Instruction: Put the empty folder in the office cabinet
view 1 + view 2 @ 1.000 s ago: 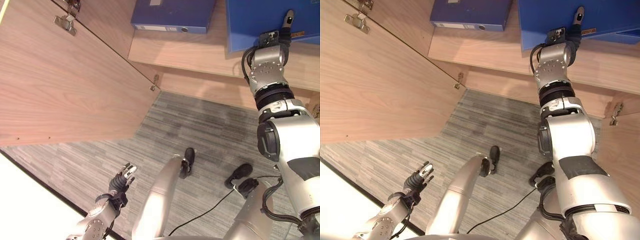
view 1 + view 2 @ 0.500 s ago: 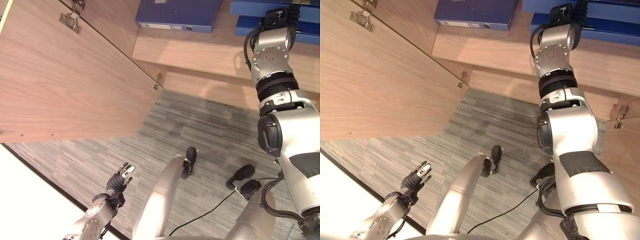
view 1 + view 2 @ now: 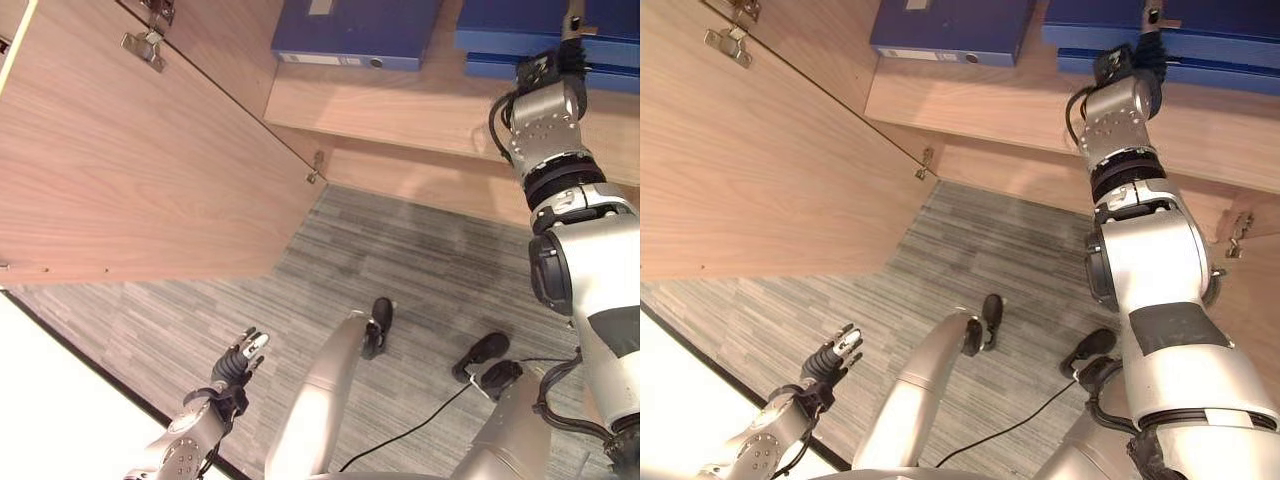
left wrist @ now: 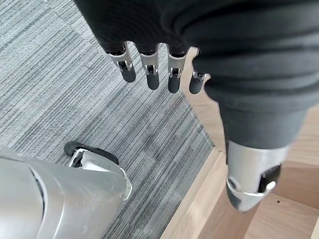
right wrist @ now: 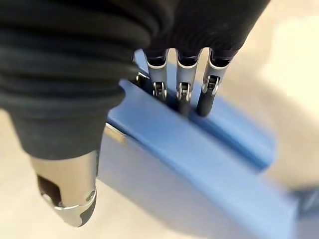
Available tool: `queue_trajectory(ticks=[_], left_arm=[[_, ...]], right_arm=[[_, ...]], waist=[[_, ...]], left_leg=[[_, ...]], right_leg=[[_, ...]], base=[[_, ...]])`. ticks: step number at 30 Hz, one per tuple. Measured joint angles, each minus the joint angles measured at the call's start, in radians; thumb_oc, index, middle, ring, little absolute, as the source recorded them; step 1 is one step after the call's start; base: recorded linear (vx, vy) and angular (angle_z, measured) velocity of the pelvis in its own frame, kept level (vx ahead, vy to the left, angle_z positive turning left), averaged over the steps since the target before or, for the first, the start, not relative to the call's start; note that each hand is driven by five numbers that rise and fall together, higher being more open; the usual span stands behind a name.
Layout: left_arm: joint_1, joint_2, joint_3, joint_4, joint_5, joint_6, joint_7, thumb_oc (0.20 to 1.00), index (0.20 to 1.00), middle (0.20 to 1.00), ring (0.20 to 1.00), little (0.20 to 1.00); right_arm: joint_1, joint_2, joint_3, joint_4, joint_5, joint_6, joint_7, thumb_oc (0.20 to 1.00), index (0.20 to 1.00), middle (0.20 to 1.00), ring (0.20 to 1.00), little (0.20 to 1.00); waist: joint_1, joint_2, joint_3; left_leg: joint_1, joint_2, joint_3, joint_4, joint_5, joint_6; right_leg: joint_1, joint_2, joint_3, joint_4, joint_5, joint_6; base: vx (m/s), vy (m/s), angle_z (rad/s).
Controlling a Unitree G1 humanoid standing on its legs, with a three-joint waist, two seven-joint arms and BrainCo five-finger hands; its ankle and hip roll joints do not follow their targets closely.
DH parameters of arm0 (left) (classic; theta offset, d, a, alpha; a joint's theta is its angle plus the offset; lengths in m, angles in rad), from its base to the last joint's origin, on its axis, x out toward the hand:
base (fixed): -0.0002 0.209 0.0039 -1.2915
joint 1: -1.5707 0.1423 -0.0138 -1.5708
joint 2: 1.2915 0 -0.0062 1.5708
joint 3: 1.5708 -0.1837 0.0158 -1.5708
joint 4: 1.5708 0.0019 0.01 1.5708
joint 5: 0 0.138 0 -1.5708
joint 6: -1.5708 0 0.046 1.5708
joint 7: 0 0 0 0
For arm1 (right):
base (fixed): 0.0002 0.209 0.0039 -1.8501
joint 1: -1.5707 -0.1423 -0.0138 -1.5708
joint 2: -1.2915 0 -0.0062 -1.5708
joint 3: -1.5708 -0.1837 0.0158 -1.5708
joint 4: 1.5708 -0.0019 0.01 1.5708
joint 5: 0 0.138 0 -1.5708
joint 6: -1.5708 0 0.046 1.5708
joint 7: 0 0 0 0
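Even, bright indoor light falls on the pale wood cabinet door [image 3: 130, 160] and grey carpet [image 3: 400, 270], with soft shadows under the shelf [image 3: 400, 105]. The lower left corner is washed out white. In the right wrist view the blue folder [image 5: 199, 164] and background are blurred.

Matt wood cabinet [image 3: 150, 180], ribbed grey carpet [image 3: 400, 260]

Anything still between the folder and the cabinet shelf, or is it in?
Nothing visible in the way. The blue folder already lies flat on the cabinet shelf, stacked on another folder, right hand with straight fingers against it. A third folder lies apart, to the left. Left hand hangs idle.
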Motion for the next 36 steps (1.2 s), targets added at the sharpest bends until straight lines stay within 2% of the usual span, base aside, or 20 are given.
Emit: queue_trajectory(ticks=[1, 3, 5, 7, 11, 16, 20, 23, 26, 30, 33, 36], left_arm=[[0.006, 0.003, 0.000, -0.003, 0.000, 0.000, -0.002, 1.000, 1.000, 1.000, 1.000, 1.000], [0.013, 0.031, 0.001, -0.015, 0.001, 0.003, -0.012, 1.000, 1.000, 1.000, 1.000, 1.000], [0.013, 0.043, 0.003, -0.014, 0.002, 0.003, -0.015, 1.000, 1.000, 1.000, 1.000, 1.000], [0.021, 0.072, 0.003, -0.028, 0.003, 0.012, -0.024, 1.000, 1.000, 1.000, 1.000, 1.000], [0.054, 0.128, 0.012, -0.048, 0.012, 0.031, -0.051, 1.000, 1.000, 1.000, 1.000, 1.000], [0.056, 0.131, 0.026, -0.051, 0.023, 0.058, -0.077, 1.000, 1.000, 1.000, 1.000, 1.000], [0.063, 0.135, 0.045, -0.051, 0.053, 0.067, -0.097, 1.000, 1.000, 1.000, 1.000, 1.000], [0.067, 0.135, 0.054, -0.056, 0.063, 0.072, -0.125, 1.000, 1.000, 1.000, 1.000, 1.000], [0.090, 0.139, 0.108, -0.095, 0.101, 0.092, -0.158, 1.000, 1.000, 1.000, 1.000, 1.000], [0.120, 0.118, 0.185, -0.130, 0.141, 0.100, -0.173, 1.000, 1.000, 1.000, 1.000, 1.000], [0.118, 0.079, 0.193, -0.131, 0.142, 0.101, -0.177, 1.000, 1.000, 1.000, 1.000, 1.000], [0.118, 0.079, 0.194, -0.131, 0.163, 0.101, -0.183, 1.000, 1.000, 1.000, 1.000, 1.000]], right_arm=[[0.000, -0.006, 0.021, 0.017, -0.031, 0.036, 0.009, 1.000, 1.000, 1.000, 1.000, 1.000], [0.000, -0.034, 0.161, 0.057, -0.172, 0.140, 0.058, 1.000, 1.000, 1.000, 1.000, 1.000], [-0.001, -0.049, 0.173, 0.059, -0.244, 0.184, 0.090, 1.000, 1.000, 1.000, 1.000, 1.000], [-0.001, -0.062, 0.270, 0.076, -0.348, 0.228, 0.141, 1.000, 1.000, 1.000, 1.000, 1.000], [-0.003, -0.106, 0.277, 0.096, -0.499, 0.302, 0.247, 1.000, 1.000, 1.000, 1.000, 1.000], [-0.003, -0.135, 0.266, 0.097, -0.508, 0.319, 0.295, 1.000, 1.000, 1.000, 1.000, 1.000], [-0.005, -0.157, 0.314, 0.096, -0.543, 0.330, 0.373, 1.000, 1.000, 1.000, 1.000, 1.000], [-0.025, -0.179, 0.438, 0.088, -0.666, 0.340, 0.460, 1.000, 1.000, 1.000, 1.000, 1.000], [-0.068, -0.196, 0.617, 0.086, -0.950, 0.338, 0.583, 1.000, 1.000, 1.000, 1.000, 1.000], [-0.077, -0.211, 0.674, 0.059, -1.198, 0.307, 0.656, 1.000, 1.000, 1.000, 1.000, 1.000], [-0.084, -0.226, 0.659, 0.035, -1.264, 0.289, 0.677, 1.000, 1.000, 1.000, 1.000, 1.000], [-0.085, -0.225, 0.657, 0.034, -1.294, 0.289, 0.680, 1.000, 1.000, 1.000, 1.000, 1.000]], waist=[[-0.002, -0.002, -0.009], [-0.006, -0.012, -0.023], [-0.012, -0.013, -0.024], [-0.016, -0.022, -0.031], [-0.018, -0.042, -0.045], [-0.018, -0.043, -0.045], [-0.017, -0.043, -0.045], [-0.018, -0.042, -0.045], [-0.015, -0.043, -0.049], [-0.022, -0.048, -0.056], [-0.025, -0.050, -0.056], [-0.024, -0.051, -0.057]], left_leg=[[0.000, 0.000, 0.000, -0.001, 0.000, 0.000], [-0.002, 0.000, -0.001, -0.001, 0.000, 0.000], [-0.003, 0.000, -0.001, -0.001, 0.000, 0.000], [-0.007, 0.000, -0.002, -0.001, 0.001, -0.001], [-0.008, -0.001, 0.000, -0.006, 0.001, -0.001], [-0.010, -0.001, 0.001, -0.008, 0.001, -0.001], [-0.010, -0.001, 0.002, -0.011, 0.001, -0.001], [-0.010, -0.002, 0.006, -0.012, 0.001, -0.001], [-0.010, -0.002, 0.012, -0.017, 0.001, -0.002], [-0.010, -0.005, 0.014, -0.036, 0.006, 0.000], [-0.003, -0.006, 0.030, -0.071, 0.019, 0.009], [0.008, -0.008, 0.039, -0.091, 0.028, 0.016]], right_leg=[[0.000, 0.000, 0.000, -0.001, 0.000, 0.000], [-0.002, 0.001, 0.000, -0.001, 0.000, 0.000], [-0.003, 0.001, 0.000, -0.001, 0.000, 0.001], [-0.007, 0.001, -0.001, -0.002, 0.001, 0.001], [-0.007, 0.002, -0.001, -0.011, 0.002, 0.004], [-0.007, 0.003, -0.001, -0.017, 0.006, 0.007], [-0.010, 0.003, 0.000, -0.018, 0.005, 0.007], [-0.014, 0.003, 0.004, -0.017, 0.005, 0.007], [-0.021, 0.003, 0.010, -0.017, 0.006, 0.007], [-0.022, 0.004, 0.008, -0.037, 0.013, 0.011], [-0.025, 0.010, 0.015, -0.075, 0.039, 0.017], [-0.018, 0.012, 0.017, -0.101, 0.057, 0.022]], base=[[0.00, 0.000, 0.00], [0.00, 0.000, 0.00], [0.00, 0.000, 0.00], [0.00, 0.000, 0.00], [0.00, 0.000, 0.00], [0.00, 0.000, 0.00], [0.00, 0.000, 0.00], [0.00, 0.000, 0.00], [0.00, 0.000, 0.00], [0.00, 0.008, 0.00], [-0.01, 0.031, -0.09], [0.00, 0.029, -0.07]])
